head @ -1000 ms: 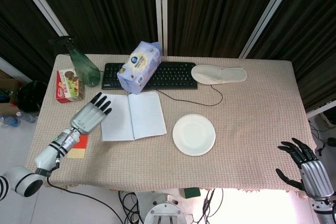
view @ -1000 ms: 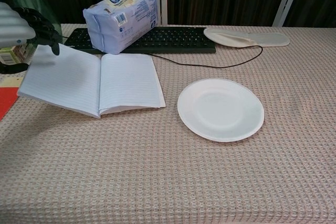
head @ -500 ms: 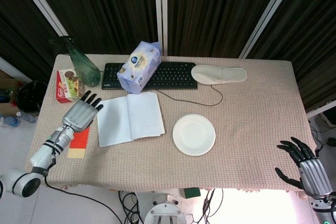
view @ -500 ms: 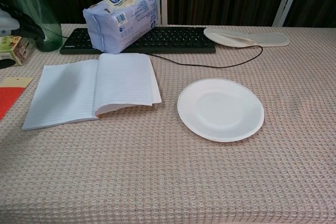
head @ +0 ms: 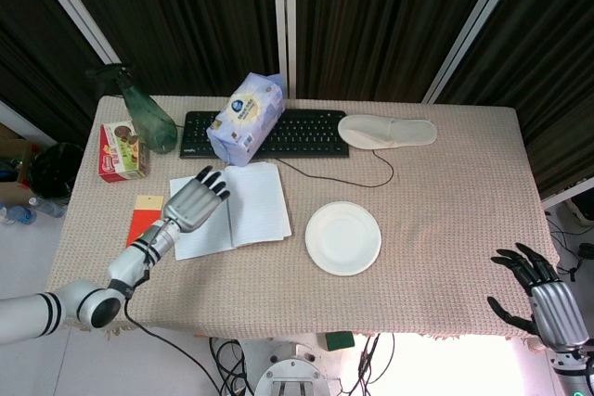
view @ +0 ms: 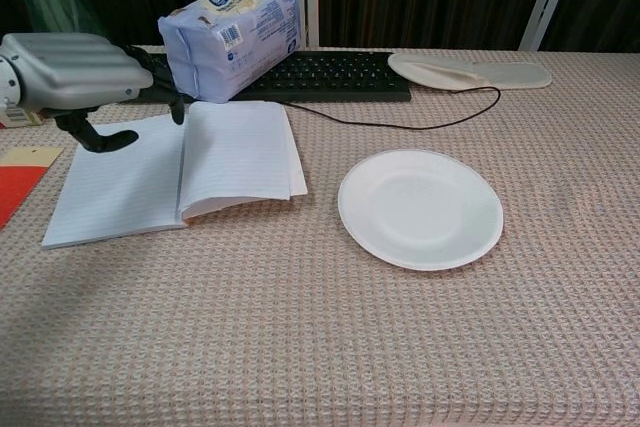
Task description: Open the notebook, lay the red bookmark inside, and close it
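Left hand (head: 195, 201) spread, empty, above open notebook (head: 251, 206).

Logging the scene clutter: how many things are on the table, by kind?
Stationery: 2 (open white lined notebook, red bookmark)
Packaged goods: 2 (blue tissue pack, red snack box)
Black keyboard: 1
White round plate: 1
White slipper: 1
Green spray bottle: 1
Total: 8

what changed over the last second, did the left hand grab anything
No grab. The left hand swung out left of the notebook, then came back and now hovers over its left page, holding nothing. The notebook's left page, lifted a second ago, now lies flat. The red bookmark, plate and right hand stayed put.
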`<state>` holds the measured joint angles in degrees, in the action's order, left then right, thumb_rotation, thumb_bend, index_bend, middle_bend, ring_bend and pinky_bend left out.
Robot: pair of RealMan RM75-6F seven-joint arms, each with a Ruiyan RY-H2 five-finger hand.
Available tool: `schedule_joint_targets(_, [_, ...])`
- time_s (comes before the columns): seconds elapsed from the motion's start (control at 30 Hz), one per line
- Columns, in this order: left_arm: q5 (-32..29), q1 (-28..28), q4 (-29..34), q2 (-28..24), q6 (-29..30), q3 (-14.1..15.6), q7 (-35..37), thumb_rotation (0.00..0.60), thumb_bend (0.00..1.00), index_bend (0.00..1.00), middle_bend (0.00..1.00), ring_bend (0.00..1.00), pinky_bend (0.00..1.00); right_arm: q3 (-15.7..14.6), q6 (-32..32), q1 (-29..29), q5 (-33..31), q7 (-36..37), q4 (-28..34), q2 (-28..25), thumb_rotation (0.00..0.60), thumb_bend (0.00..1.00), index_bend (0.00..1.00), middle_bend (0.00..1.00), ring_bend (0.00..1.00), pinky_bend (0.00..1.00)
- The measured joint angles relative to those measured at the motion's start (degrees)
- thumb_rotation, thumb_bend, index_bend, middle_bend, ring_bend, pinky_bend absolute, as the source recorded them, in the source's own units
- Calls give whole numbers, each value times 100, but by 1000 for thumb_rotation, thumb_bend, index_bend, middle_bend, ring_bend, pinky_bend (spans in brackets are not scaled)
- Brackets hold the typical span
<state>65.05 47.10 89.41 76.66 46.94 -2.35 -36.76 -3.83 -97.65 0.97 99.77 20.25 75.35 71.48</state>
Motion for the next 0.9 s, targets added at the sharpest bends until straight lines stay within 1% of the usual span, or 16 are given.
schedule_joint_targets(0.1, [-465, 106, -24, 88, -18, 23, -515, 600, 493, 307, 205, 90, 86, 3, 8, 7, -22, 22, -21, 2, 600, 207, 286, 207, 101, 187])
schedule_joint_targets(0.23, [-1208, 224, -15, 195, 69, 87, -1145, 600, 493, 315, 201, 90, 86, 0, 43, -12, -13, 17, -32, 21, 600, 207, 286, 207, 101, 187])
schedule_joint_targets(0.37, [-1676, 368, -3, 341, 83, 144, -1314, 600, 496, 315, 190, 90, 86, 0, 77, -32, -9, -9, -27, 39, 600, 206, 286, 206, 101, 187])
schedule_joint_targets(0.5, [-1633, 455, -2, 451, 42, 183, -1234, 600, 496, 315, 178, 90, 86, 0, 73, -27, -12, -43, 1, 26, 600, 207, 286, 207, 100, 187])
schedule_joint_targets(0.9, [-1049, 544, 293, 576, 126, 341, -994, 600, 496, 315, 169, 90, 86, 0, 77, -14, -28, -75, 36, 10, 600, 207, 286, 207, 101, 187])
